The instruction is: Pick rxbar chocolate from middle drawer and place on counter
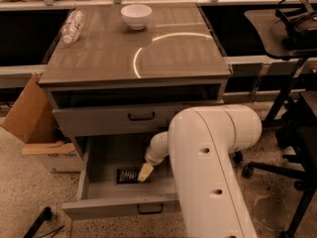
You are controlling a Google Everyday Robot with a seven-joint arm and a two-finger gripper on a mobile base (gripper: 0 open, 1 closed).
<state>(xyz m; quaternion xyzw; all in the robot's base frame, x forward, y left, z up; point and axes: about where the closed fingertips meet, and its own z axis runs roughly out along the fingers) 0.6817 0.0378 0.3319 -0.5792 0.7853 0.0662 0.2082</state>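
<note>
Speckled floor surrounded a cabinet whose counter [163, 58] carried a white bowl [136, 16] and a plastic bottle [72, 26]. Below, the middle drawer [106, 150] stood pulled out. The chocolate bar [127, 175] lay flat inside, with the gripper [145, 172] low at its right end. I could not tell its grip.

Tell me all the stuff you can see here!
counter: one, grey-brown, centre
white bowl: one, white, counter's back
plastic bottle: one, clear, lying at counter's back left
closed drawer: one, grey, under the counter
middle drawer: one, grey, open below it
rxbar chocolate: one, black, inside middle drawer
cardboard box: one, brown, floor at left
robot arm: one, white, front right
gripper: one, pale, in the middle drawer at the bar's right end
</note>
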